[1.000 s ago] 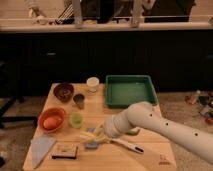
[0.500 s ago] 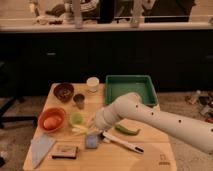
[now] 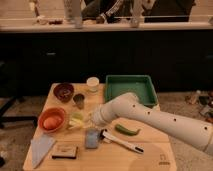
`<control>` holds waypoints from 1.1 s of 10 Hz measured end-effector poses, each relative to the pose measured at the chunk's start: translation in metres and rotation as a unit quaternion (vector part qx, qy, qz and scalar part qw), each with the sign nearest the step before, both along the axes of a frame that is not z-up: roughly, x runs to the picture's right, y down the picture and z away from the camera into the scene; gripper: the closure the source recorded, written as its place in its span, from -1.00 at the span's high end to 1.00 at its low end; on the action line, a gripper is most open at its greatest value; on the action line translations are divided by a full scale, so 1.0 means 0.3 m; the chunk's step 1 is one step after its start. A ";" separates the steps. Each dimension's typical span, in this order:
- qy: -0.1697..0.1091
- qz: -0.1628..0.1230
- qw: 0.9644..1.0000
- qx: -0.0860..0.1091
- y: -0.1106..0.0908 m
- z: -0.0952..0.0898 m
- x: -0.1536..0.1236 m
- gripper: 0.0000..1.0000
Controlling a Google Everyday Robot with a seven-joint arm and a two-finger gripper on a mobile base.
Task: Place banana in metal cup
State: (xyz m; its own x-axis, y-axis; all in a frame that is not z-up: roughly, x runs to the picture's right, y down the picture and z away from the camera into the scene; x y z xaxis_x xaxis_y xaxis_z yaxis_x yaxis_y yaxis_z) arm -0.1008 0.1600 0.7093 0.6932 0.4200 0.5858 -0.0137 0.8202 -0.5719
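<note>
- Arm (image 3: 150, 117): white, comes in from the right edge and crosses the table (image 3: 150, 155) toward the left-centre.
- Gripper (image 3: 86, 120): at the arm's left end, well above the table's left half, just right of the orange bowl (image 3: 51, 120) and in front of the metal cup (image 3: 79, 100).
- Fingers: clenched, apparently on the banana (image 3: 75, 123). The contact itself is mostly hidden by the wrist.
- Banana: pale yellow, lies roughly level at the gripper's tip, btwn the orange bowl and the arm's end. It is not in the metal cup, which is near but clearly apart, further back.
- A pale green patch shows right by the banana, and I can't separate it cleanly from the fruit.
- Metal cup: upright, dark inside, nothing seen in it. It sits just right of and in front of the dark bowl (image 3: 63, 91).
- White cup (image 3: 92, 83): back of the table, just left of the green tray (image 3: 131, 80).
- Orange bowl: holds sth round and orange.
- Pepper (image 3: 127, 130): green, curved, on the table just under the forearm.
- Brush (image 3: 121, 142): white handle, lies diagonally in front of the pepper, head toward the left.
- Grey-blue block (image 3: 91, 138): just left of the brush head, below the gripper.
- Pale cloth (image 3: 40, 149): front-left corner.
- Brown flat block (image 3: 65, 150): beside the cloth on its right.
</note>
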 end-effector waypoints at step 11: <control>0.009 -0.019 1.000 0.008 -0.209 0.130 -0.225 -1.00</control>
